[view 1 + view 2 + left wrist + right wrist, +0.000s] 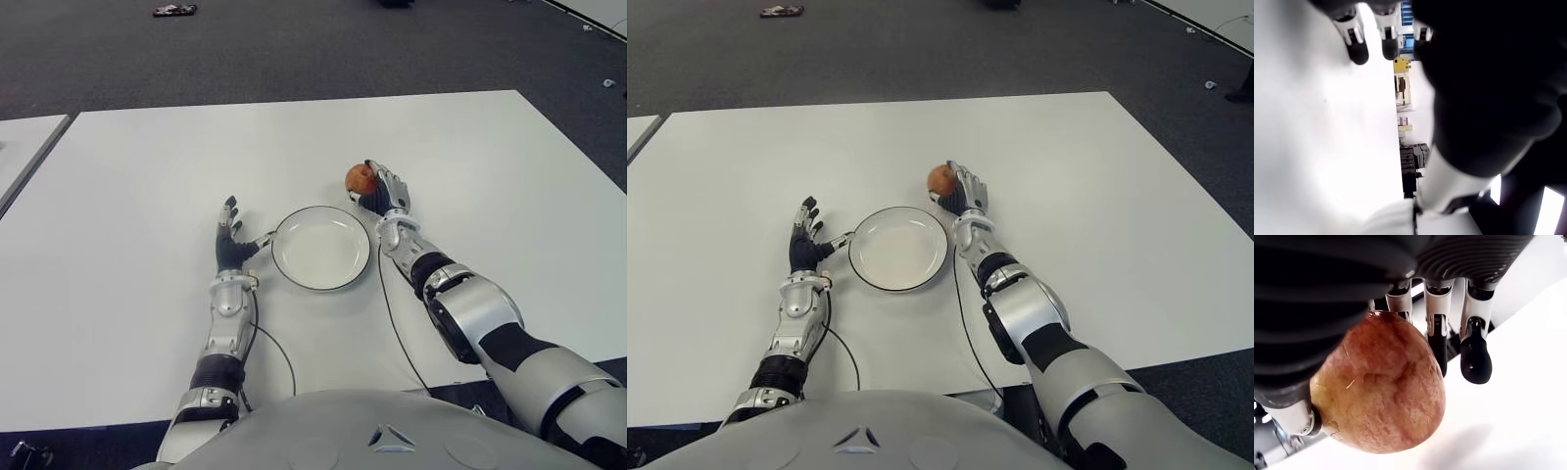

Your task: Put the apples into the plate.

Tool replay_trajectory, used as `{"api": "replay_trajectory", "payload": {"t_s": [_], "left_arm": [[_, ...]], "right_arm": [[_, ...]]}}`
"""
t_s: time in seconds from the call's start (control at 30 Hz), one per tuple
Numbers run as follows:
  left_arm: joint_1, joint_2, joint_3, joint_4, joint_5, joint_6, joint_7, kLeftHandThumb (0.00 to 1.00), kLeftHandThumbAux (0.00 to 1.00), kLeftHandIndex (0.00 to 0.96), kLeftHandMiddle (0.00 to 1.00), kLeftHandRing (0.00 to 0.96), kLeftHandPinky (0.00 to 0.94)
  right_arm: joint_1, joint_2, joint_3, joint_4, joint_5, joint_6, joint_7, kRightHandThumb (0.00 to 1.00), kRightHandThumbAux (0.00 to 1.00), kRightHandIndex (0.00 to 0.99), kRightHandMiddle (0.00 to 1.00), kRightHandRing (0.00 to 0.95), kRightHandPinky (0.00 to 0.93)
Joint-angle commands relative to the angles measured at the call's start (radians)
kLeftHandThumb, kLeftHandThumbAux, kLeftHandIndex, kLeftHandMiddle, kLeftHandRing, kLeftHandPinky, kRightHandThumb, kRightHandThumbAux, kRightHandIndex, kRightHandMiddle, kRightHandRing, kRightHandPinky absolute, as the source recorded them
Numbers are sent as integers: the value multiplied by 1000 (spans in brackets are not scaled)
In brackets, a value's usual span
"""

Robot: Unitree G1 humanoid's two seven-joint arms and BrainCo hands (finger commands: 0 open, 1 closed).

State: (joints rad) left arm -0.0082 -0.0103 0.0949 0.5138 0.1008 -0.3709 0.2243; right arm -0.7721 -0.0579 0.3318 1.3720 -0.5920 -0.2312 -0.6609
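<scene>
A red-yellow apple (pixel 360 177) sits in my right hand (pixel 377 190), just beyond the far right rim of the white plate (pixel 320 247). In the right wrist view the apple (pixel 1381 387) fills the palm, fingers (pixel 1475 357) curling past it, and its shadow falls on the table below. The plate holds nothing. My left hand (pixel 230 241) shows at the plate's left side, fingers straight and spread, holding nothing.
The white table (pixel 147 176) runs wide on all sides, with its far edge against dark carpet. A second table's edge (pixel 24 147) shows at the far left. A cable (pixel 392 313) trails from my right wrist toward the near edge.
</scene>
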Motion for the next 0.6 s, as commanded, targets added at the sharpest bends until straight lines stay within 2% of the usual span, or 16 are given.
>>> {"api": "replay_trajectory", "payload": {"t_s": [0.03, 0.6], "left_arm": [[15, 5, -9, 49, 17, 24, 14, 13, 521, 0, 0, 0, 8], [8, 4, -8, 61, 17, 22, 23, 10, 528, 0, 0, 0, 10]], "right_arm": [[-37, -2, -31, -12, 29, -42, -45, 750, 710, 439, 890, 874, 881], [-108, -15, -119, -37, 115, -141, -73, 748, 711, 439, 894, 876, 882]]}}
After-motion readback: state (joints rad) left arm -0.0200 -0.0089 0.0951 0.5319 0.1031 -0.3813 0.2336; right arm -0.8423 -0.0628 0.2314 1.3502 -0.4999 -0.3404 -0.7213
